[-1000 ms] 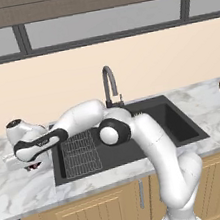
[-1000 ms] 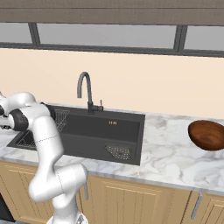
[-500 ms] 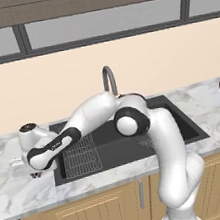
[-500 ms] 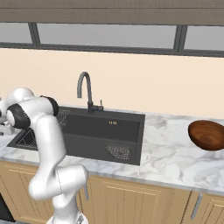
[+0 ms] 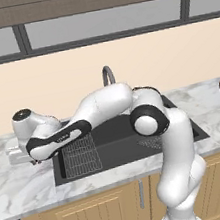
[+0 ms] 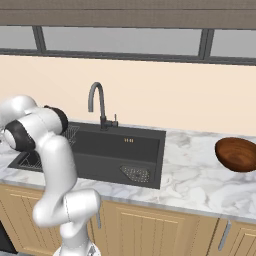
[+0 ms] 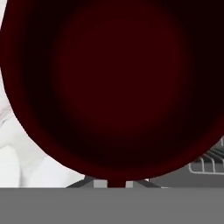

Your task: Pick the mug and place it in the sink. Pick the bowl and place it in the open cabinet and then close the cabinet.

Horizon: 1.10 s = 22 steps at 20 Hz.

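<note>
Lifting up since a moment ago, I hold the mug [image 7: 118, 87], nothing yet in the sink [image 5: 113, 149], bowl [image 6: 239, 154] untouched.

light: even, soft, glare-free | shadows: faint | my hand camera: mug [image 7: 118, 83] is looming dark, its edges blurring | base views: sharp

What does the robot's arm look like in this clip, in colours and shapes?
The arm is glossy white, built of thick rounded segments that bulge at each joint. Dark grey to black bands and round caps mark the joints, clearest at the big elbow and along the forearm. No cables are visible, but small printed lettering shows on the forearm's dark band.
</note>
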Available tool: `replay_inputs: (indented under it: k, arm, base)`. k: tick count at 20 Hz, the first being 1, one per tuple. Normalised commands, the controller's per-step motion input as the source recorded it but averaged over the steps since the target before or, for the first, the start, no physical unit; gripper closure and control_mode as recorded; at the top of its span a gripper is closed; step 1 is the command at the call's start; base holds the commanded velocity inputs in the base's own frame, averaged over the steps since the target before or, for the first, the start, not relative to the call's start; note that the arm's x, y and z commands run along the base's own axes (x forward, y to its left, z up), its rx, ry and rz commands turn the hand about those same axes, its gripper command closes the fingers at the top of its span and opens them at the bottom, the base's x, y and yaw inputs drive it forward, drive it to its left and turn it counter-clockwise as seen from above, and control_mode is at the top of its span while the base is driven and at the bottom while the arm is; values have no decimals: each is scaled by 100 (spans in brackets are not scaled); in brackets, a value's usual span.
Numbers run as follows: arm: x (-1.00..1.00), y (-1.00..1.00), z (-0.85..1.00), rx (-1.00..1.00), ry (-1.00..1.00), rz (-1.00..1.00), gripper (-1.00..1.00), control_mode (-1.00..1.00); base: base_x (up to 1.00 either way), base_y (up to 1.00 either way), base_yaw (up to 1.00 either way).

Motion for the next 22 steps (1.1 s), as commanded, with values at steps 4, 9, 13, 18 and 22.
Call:
replay_inputs:
  k: [4, 9, 13, 18, 22]
  arm:
    - [-13, -59, 62, 0, 24, -29, 100, -100]
    - [-1, -84, 48, 8, 35, -57, 100, -100]
    - [-12, -83, 20, 7, 19, -55, 100, -100]
    - [-15, -60, -3, -1, -2, -38, 100, -100]
    - [-22, -60, -8, -8, -18, -19, 100, -100]
  base:
    - [0, 0, 0]
    - [0, 0, 0]
    - [0, 0, 0]
    - [0, 0, 0]
    - [0, 0, 0]
